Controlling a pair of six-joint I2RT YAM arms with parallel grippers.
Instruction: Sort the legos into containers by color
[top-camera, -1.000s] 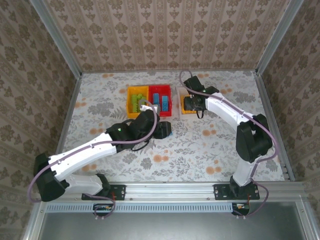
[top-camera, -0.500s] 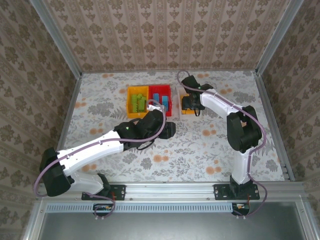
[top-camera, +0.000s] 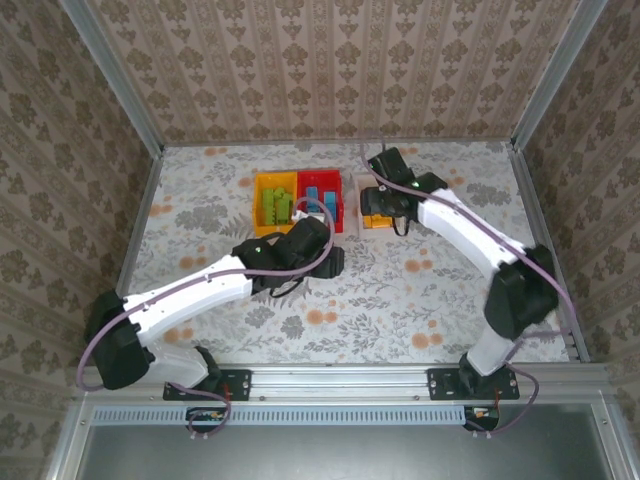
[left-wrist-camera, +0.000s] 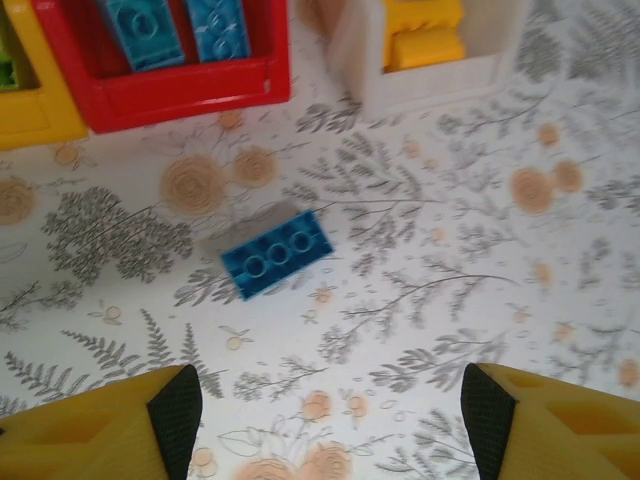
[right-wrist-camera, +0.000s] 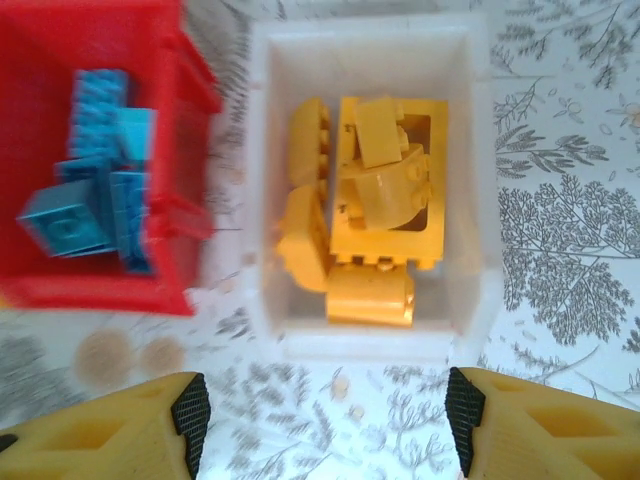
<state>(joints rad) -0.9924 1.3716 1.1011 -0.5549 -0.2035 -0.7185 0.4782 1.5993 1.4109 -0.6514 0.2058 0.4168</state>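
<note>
Nearly done, I'd judge. Green legos sit in yellow bin, blue ones in red bin, yellow ones in white bin. One blue lego remains on tabletop, just ahead of left pincer, which is released and empty. Right pincer is released, with white bin below it. Left arm hides some tabletop; strays possible.
</note>
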